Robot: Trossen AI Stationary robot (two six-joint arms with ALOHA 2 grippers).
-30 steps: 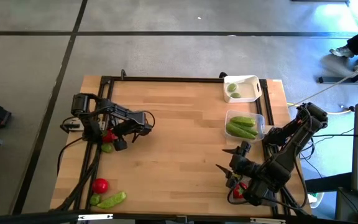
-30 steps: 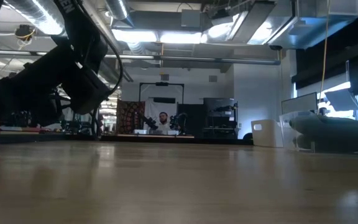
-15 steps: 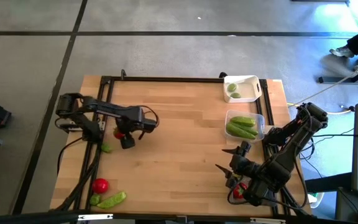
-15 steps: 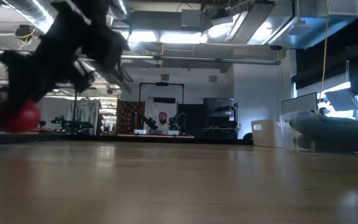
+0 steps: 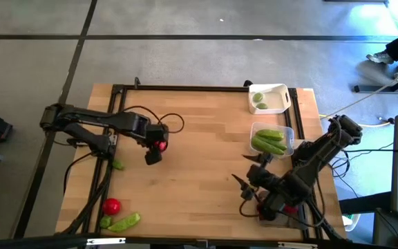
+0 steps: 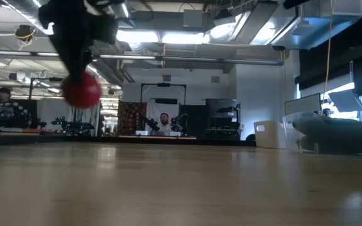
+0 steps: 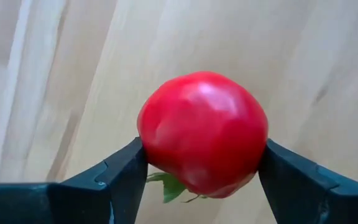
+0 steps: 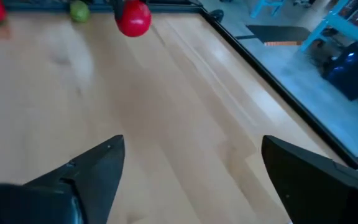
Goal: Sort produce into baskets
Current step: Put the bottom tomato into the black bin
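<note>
A tomato (image 7: 202, 133) is clamped by the left gripper (image 5: 159, 146); the right gripper (image 5: 244, 185) is spread wide, empty. A leaf is shown beneath only by the wrist view.

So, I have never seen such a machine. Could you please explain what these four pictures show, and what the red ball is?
It is a robot with two dark arms at a wooden table. One picture looks down from above, one looks level across the table top, and two come from cameras on the arms' wrists.

The left gripper holds a round red toy tomato between its fingers, lifted above the table. The right gripper waits open and empty at the other side.

On the table stand an opaque white basket with small green pieces and a clear plastic basket with long green pods. Another red tomato, a green pod and a small green piece lie loose.
</note>
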